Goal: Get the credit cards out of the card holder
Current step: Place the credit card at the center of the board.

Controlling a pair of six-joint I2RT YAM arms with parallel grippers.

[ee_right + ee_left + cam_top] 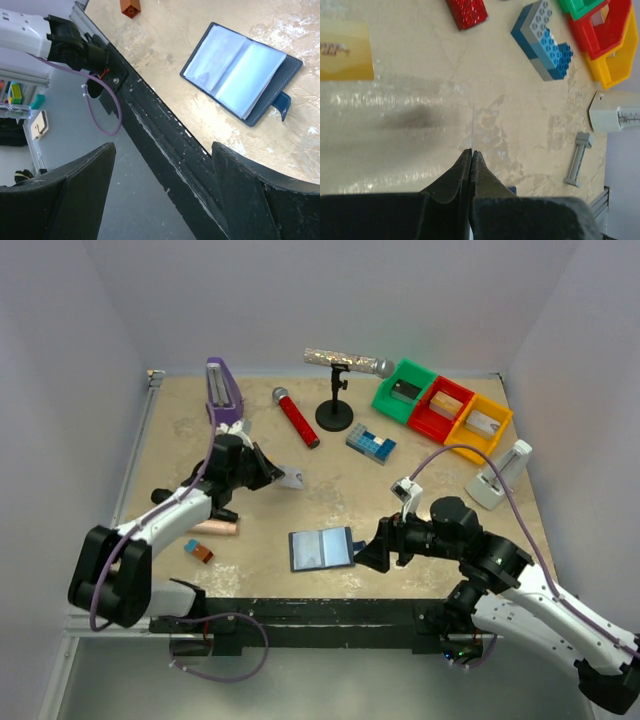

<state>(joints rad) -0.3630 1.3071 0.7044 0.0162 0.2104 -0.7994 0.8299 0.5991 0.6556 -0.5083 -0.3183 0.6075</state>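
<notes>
Flat dark-blue bifold card holder lay open, light, likely floppy. Thin, stiff, probably slippery silver-grey card sat pinched by edge in left gripper; right gripper gaped empty.

One card holder. Two credit cards outside it: one gold card and one grey card, just beyond its far left corner. Farther beyond the holder are three bins, a green bin, a red bin and a yellow bin. There are also two microphones, a red microphone and a silver microphone, and one brick block. Left of the holder is one small orange-and-blue block.
</notes>
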